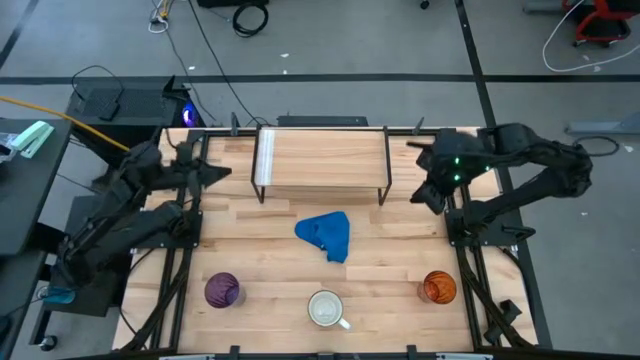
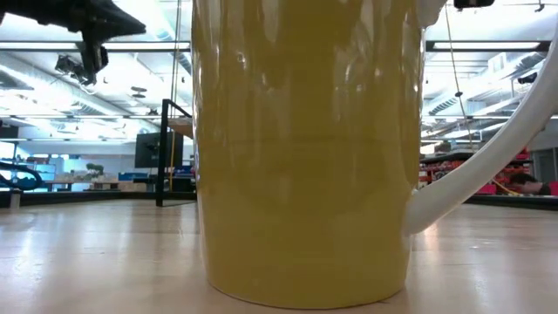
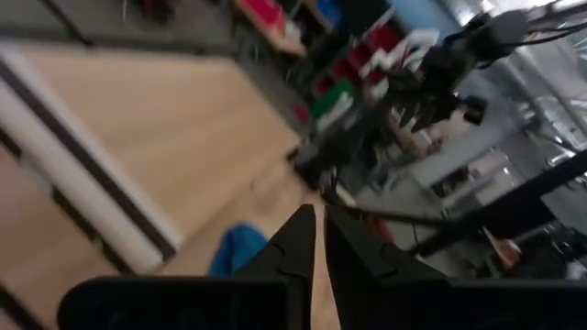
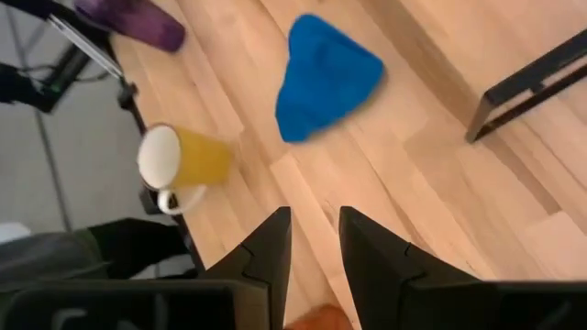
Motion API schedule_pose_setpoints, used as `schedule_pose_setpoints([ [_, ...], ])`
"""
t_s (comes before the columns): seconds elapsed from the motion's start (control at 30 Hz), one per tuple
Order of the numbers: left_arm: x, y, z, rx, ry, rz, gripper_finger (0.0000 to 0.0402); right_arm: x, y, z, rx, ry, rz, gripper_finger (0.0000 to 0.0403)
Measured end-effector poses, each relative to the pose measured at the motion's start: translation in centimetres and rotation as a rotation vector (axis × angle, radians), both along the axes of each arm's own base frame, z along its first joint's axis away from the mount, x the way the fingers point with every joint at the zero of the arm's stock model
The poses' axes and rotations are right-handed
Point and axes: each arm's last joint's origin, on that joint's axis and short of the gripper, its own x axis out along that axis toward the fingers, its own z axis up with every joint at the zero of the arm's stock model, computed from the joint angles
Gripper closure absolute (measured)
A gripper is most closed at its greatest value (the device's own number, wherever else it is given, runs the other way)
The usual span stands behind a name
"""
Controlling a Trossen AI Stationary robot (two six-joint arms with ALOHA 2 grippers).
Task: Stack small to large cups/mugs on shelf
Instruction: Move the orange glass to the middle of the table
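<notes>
Three vessels lined up along the near edge of the butcher-block wooden tabletop (image 1: 400,250), well apart from one another: translucent purple tumbler (image 1: 222,290) toward the left arm's side, handled mug (image 1: 326,309) with white interior and handle and yellow outside in the middle, translucent orange cup (image 1: 438,288) toward the right arm's side. Spaced, probably, so that each can be reached without knocking a neighbour. Crumpled blue cloth (image 1: 326,235) lying between the row and the low light-wood shelf (image 1: 320,158) on thin black wire legs, at the far edge; nothing on the shelf, so no stacking begun.

Left gripper (image 3: 316,234) raised over the table's far left corner beside the shelf, fingers nearly together, nothing between them. Right gripper (image 4: 315,240) hovering off the shelf's right end, fingers parted a little and empty, aimed down toward the cloth and mug; seemingly poised for a first reach.

No brand, label or legible writing anywhere on the vessels, cloth or shelf.
</notes>
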Motion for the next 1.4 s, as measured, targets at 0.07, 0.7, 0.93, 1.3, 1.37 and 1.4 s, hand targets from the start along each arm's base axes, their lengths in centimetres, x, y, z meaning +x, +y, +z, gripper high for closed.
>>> schedule_pose_setpoints([
  [0.07, 0.2, 0.1, -0.6, -0.056, 0.045, -0.027, 0.0367, 0.2, 0.9, -0.3, -0.005, 0.041, 0.003, 0.03],
  [0.7, -3.7, -2.7, -0.9, -0.28, 0.688, 0.118, 0.0377, -3.1, 10.0, -7.4, 0.016, 0.564, -0.183, 0.03],
  [0.93, -3.8, -2.7, -1.0, -0.25, 0.716, 0.129, 0.0377, -4.0, 13.3, -10.3, 0.139, 0.553, -0.249, 0.03],
  [1.3, -3.9, -2.7, -1.0, -0.23, 0.725, 0.117, 0.0373, -4.6, 16.1, -13.0, 0.15, 0.59, -0.303, 0.03],
  [1.37, -3.9, -2.7, -1.0, -0.229, 0.727, 0.119, 0.0373, -4.6, 16.4, -13.4, 0.135, 0.599, -0.31, 0.03],
  [1.4, -3.9, -2.7, -1.0, -0.228, 0.729, 0.122, 0.0373, -4.5, 16.6, -13.5, 0.124, 0.604, -0.314, 0.03],
])
